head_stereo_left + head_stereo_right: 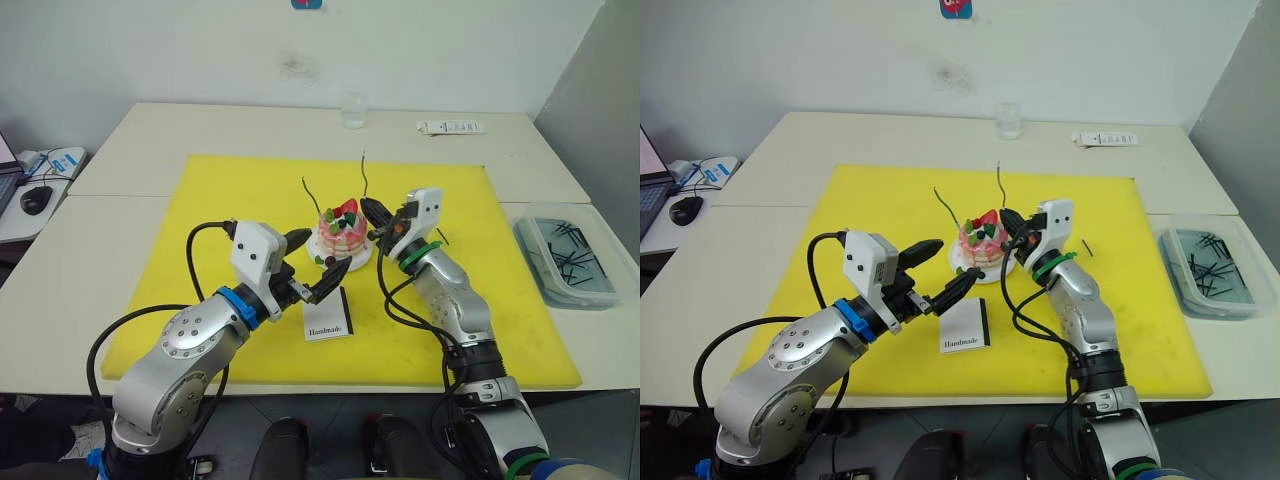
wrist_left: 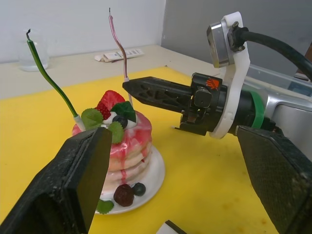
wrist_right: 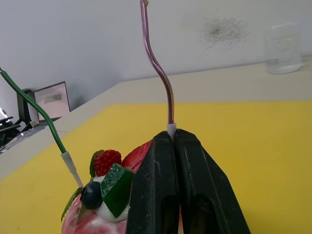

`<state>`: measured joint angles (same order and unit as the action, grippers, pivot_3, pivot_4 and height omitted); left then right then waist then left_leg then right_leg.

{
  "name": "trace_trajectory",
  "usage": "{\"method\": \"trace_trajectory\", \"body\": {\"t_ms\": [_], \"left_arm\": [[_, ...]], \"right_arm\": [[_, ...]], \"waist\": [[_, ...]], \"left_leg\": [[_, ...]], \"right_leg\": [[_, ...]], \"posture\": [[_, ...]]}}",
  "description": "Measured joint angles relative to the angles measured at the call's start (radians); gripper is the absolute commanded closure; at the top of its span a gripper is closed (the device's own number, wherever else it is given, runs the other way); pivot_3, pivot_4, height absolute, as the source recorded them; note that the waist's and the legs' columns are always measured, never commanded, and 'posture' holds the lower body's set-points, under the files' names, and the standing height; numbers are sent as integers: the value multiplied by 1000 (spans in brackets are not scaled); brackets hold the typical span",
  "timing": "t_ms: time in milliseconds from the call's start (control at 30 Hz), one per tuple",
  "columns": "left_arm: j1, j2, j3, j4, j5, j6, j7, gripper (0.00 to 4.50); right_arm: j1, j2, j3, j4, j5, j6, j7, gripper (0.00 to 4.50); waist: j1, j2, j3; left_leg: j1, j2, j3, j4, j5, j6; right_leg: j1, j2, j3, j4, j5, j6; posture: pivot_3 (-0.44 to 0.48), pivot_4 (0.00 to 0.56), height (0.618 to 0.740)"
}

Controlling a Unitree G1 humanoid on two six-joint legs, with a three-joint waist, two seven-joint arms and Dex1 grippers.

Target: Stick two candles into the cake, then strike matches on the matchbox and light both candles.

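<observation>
Matchbox: the matchbox (image 1: 328,314) lies flat on the yellow mat (image 1: 200,200), toward the counter's (image 1: 150,130) near edge.
Left tool: left tool (image 1: 320,263), fingers apart, holds nothing, just before the cake.
Cake: the cake (image 1: 342,232) sits mid-mat; green candle (image 2: 51,83) stands in it.
Right tool: right tool (image 3: 175,141), fingers together, clamped on the pink candle (image 3: 158,73) at its base.

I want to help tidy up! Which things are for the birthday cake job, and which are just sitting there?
For the job: cake, green candle, pink candle, matchbox, matches in the clear tray.

Just lying about: glass, white packet, computer mouse.
</observation>
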<state>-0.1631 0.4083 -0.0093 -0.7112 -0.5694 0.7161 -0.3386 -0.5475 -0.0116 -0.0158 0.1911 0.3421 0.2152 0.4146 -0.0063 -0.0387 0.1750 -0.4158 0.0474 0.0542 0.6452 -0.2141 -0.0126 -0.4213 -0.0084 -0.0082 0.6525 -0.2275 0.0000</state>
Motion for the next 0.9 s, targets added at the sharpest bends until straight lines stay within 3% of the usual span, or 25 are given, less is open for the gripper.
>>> {"method": "trace_trajectory", "body": {"t_ms": [800, 900], "left_arm": [[-8, 8, 12, 6, 1, -6, -20, 0], [-8, 8, 12, 9, 2, -10, -25, 0]], "right_arm": [[91, 16, 35, -81, -5, 15, 1, 4469], [91, 14, 36, -81, -5, 15, 1, 3832]], "waist": [[0, 0, 0], [0, 0, 0]], "left_leg": [[0, 0, 0, 0, 0, 0], [0, 0, 0, 0, 0, 0]], "right_leg": [[0, 0, 0, -1, 0, 0], [0, 0, 0, -1, 0, 0]], "posture": [[0, 150, 740], [0, 150, 740]]}}
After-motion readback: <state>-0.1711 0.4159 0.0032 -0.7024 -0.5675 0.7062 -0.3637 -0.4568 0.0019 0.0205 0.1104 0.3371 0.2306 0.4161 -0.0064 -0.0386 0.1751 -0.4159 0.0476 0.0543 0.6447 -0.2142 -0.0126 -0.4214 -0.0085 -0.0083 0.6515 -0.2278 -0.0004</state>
